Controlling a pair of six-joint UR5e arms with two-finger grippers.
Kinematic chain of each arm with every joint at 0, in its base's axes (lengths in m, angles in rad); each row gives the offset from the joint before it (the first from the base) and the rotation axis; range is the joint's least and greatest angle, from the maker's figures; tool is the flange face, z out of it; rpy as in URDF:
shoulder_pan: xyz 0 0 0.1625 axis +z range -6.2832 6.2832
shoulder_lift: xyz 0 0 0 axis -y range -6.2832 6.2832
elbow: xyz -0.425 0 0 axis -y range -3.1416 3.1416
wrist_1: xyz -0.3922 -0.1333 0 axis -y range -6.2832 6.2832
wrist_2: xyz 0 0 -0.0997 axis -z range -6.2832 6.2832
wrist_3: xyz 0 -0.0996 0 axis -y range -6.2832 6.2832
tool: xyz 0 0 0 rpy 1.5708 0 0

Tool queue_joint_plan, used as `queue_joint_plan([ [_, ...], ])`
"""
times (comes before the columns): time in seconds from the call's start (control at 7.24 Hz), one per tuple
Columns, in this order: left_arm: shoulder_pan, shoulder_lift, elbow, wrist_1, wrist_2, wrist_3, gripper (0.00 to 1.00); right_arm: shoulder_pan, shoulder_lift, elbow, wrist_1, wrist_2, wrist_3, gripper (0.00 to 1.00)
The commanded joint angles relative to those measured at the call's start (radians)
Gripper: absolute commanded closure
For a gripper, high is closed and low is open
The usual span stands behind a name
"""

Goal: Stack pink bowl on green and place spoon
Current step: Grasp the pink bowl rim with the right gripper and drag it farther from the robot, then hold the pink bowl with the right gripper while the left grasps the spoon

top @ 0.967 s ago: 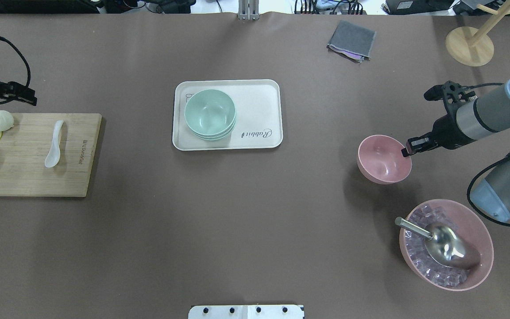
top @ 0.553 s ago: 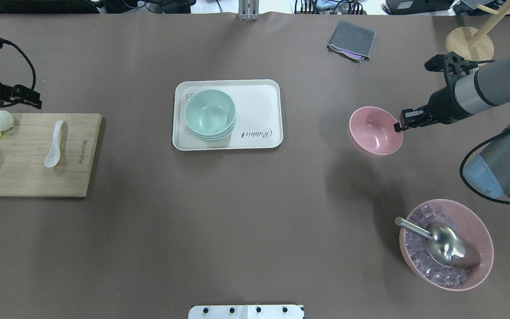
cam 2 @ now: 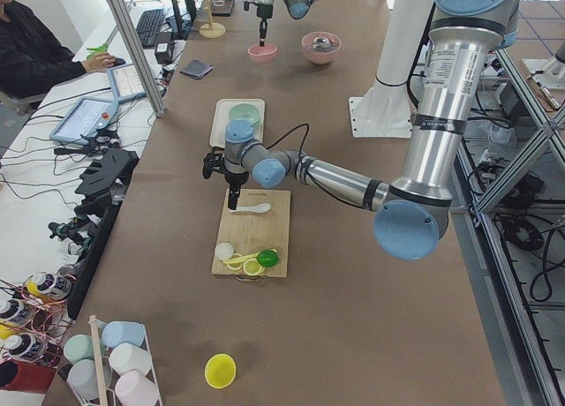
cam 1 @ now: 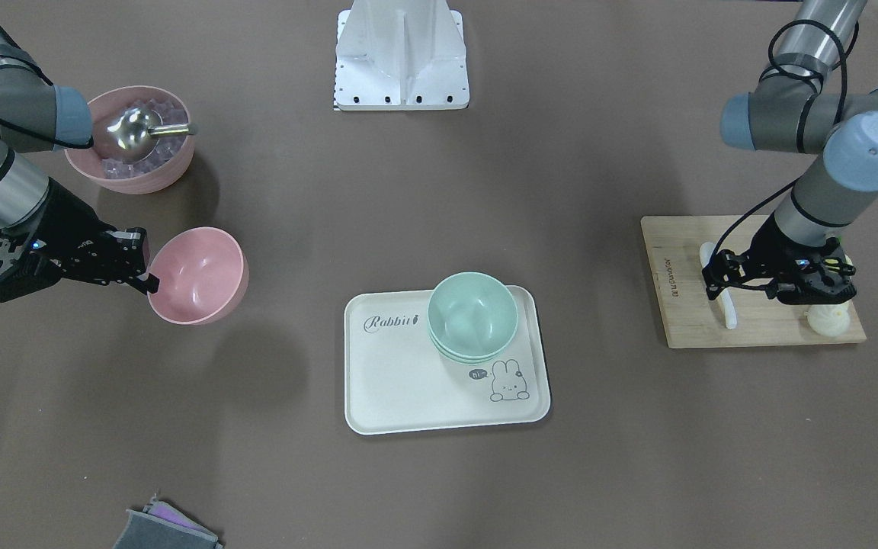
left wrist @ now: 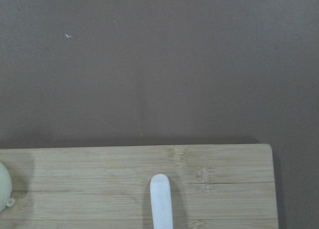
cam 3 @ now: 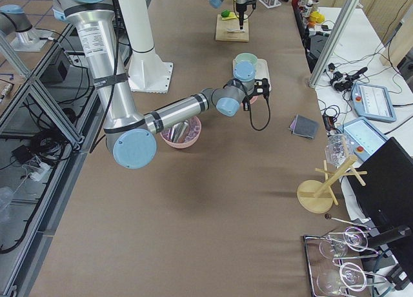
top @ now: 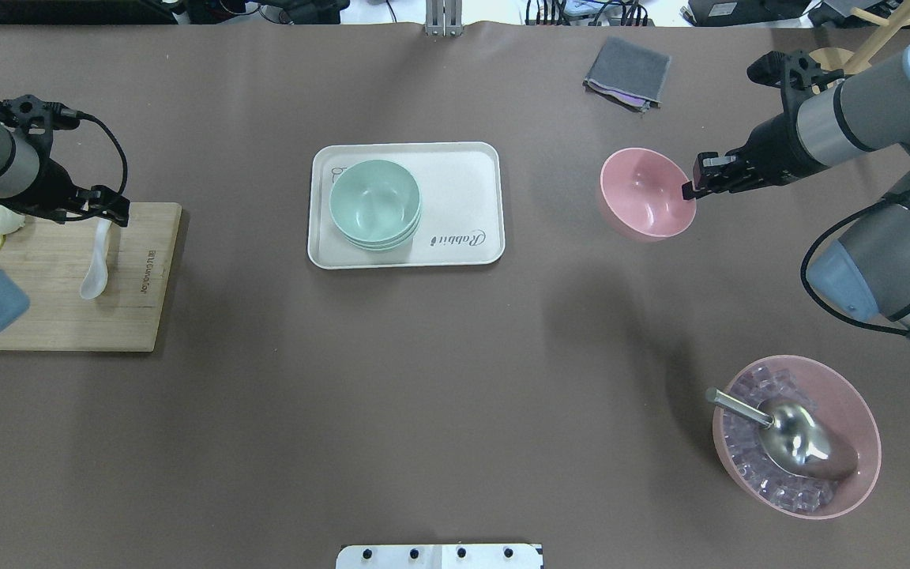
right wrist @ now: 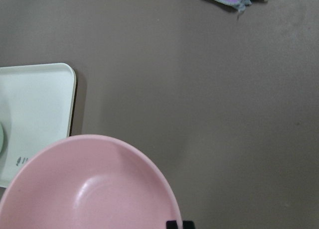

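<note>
My right gripper [top: 690,190] is shut on the near rim of the pink bowl [top: 644,192] and holds it tilted above the table, to the right of the tray. The bowl also shows in the front view [cam 1: 199,273] and the right wrist view [right wrist: 89,189]. A stack of green bowls [top: 374,201] sits on the left part of the white tray [top: 463,182]. The white spoon [top: 96,265] lies on the wooden board [top: 131,308]. My left gripper [top: 99,213] hovers over the spoon's handle end [left wrist: 161,199], looks open and holds nothing.
A bun [top: 5,220] and lemon slices lie at the board's left end. A large pink bowl [top: 858,411] of ice with a metal scoop [top: 795,438] stands front right. A grey cloth [top: 627,73] and a wooden stand [top: 838,59] are at the back right.
My right gripper has lifted the pink bowl off the table and carried it back and left, toward the tray. My left arm has moved right, over the spoon's handle.
</note>
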Motion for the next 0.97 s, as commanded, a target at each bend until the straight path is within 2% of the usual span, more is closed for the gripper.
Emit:
queue_joint_plan([
  [0.0,0.005,-0.005,0.082,-0.11,0.003,-0.001,0.17,0.01,0.044,0.001,-0.038,0.0,0.018,1.0],
  [0.14,0.005,-0.003,0.077,-0.11,0.005,-0.002,0.28,0.01,0.051,0.001,-0.047,0.0,0.02,1.0],
  [0.69,0.007,0.01,0.05,-0.103,0.008,-0.012,0.3,0.01,0.052,0.001,-0.048,0.0,0.02,1.0],
  [0.83,0.009,0.01,0.048,-0.103,0.008,-0.013,0.34,0.01,0.055,0.004,-0.049,0.0,0.02,1.0],
])
